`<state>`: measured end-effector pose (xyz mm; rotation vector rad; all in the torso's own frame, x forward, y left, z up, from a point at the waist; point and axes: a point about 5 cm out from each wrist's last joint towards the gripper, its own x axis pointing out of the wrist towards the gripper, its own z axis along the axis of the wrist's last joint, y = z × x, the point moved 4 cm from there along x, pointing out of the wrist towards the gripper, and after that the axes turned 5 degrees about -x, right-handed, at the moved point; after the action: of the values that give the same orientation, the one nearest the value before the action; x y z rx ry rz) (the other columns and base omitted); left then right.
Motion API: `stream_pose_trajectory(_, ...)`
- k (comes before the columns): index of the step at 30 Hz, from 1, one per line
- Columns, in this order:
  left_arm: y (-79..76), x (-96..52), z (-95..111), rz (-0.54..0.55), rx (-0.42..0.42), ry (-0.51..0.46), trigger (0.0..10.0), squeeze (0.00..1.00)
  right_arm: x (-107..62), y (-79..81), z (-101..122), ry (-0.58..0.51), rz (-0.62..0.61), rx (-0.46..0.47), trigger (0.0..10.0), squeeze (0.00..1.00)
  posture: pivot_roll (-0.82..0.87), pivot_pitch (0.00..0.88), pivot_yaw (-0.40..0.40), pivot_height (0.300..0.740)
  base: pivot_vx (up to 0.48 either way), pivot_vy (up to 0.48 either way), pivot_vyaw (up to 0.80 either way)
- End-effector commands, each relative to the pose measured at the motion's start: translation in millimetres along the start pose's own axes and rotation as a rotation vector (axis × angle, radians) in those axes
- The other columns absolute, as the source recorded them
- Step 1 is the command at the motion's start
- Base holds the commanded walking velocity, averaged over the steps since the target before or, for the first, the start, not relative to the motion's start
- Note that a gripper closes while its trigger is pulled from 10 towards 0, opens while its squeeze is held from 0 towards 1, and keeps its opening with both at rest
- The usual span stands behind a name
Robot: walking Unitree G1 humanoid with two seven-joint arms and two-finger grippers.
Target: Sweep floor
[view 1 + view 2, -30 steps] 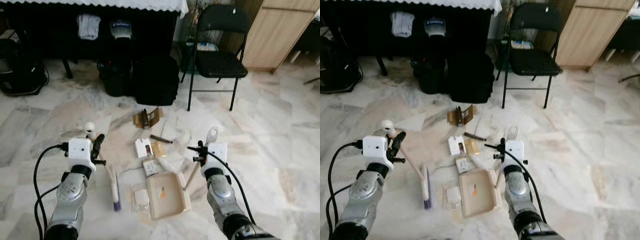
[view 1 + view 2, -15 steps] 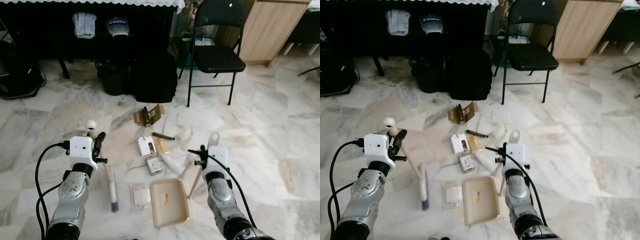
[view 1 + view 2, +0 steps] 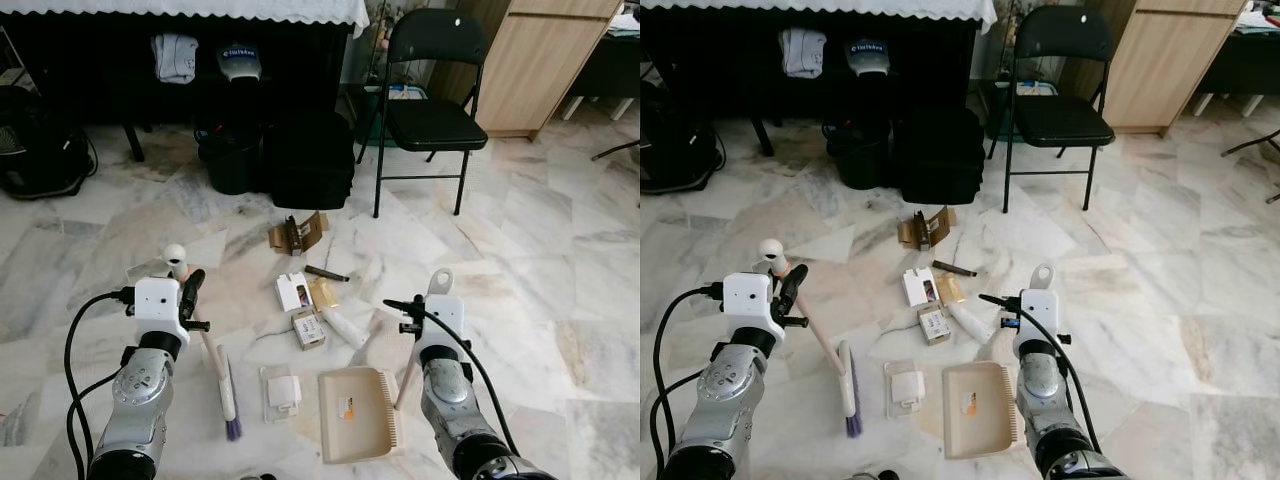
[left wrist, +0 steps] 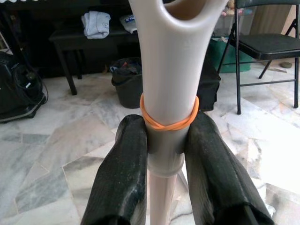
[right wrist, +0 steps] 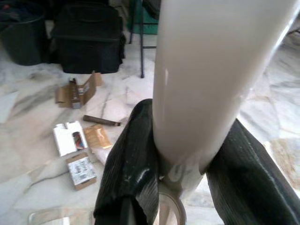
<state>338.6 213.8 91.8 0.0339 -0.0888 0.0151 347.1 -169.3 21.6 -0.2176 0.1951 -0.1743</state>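
Note:
My left gripper [image 3: 190, 292] is shut on the pale broom handle [image 4: 168, 70], just below its orange rubber band [image 4: 168, 118]. The broom's head [image 3: 228, 388] rests on the marble floor by my left side. My right gripper [image 3: 414, 316] is shut on the cream dustpan's upright handle [image 5: 211, 79]. The dustpan [image 3: 358, 412] lies flat on the floor between my arms. Litter is spread ahead of it: a white packet [image 3: 282, 391], a small box [image 3: 308, 328], a white carton [image 3: 293, 291], a tube [image 3: 343, 325], a dark stick [image 3: 325, 273] and torn brown cardboard [image 3: 297, 232].
A black folding chair [image 3: 432, 110] stands ahead to the right, beside a wooden cabinet [image 3: 540, 60]. Black bags [image 3: 310, 160] and a bin [image 3: 232, 155] sit under a cloth-covered table [image 3: 200, 10]. A dark appliance [image 3: 40, 140] is at the far left.
The dustpan has slid back toward me and to the right, away from the white packet and small box. The head camera shifted a little; the broom's head slid back toward me.

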Motion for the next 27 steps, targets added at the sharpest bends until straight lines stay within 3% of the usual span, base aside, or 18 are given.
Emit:
stream_pose_trajectory(1,0.0,-0.4,4,0.001,0.011,-0.023,10.0,0.00,4.0,-12.0,2,-0.001,-0.033,-0.034,10.0,0.00,0.11,0.108,-0.083,0.740,0.000,0.000,0.00)
stream_pose_trajectory(15,1.2,-0.9,4,0.005,0.017,-0.026,10.0,0.00,11.1,-14.6,17,-0.063,0.013,-0.038,10.0,0.00,0.12,0.108,-0.082,0.740,0.000,0.000,0.00)
stream_pose_trajectory(27,2.2,-1.1,6,0.004,0.018,-0.033,10.0,0.00,5.5,6.0,9,-0.038,0.150,-0.050,10.0,0.00,0.12,0.103,-0.078,0.740,0.000,0.000,0.00)
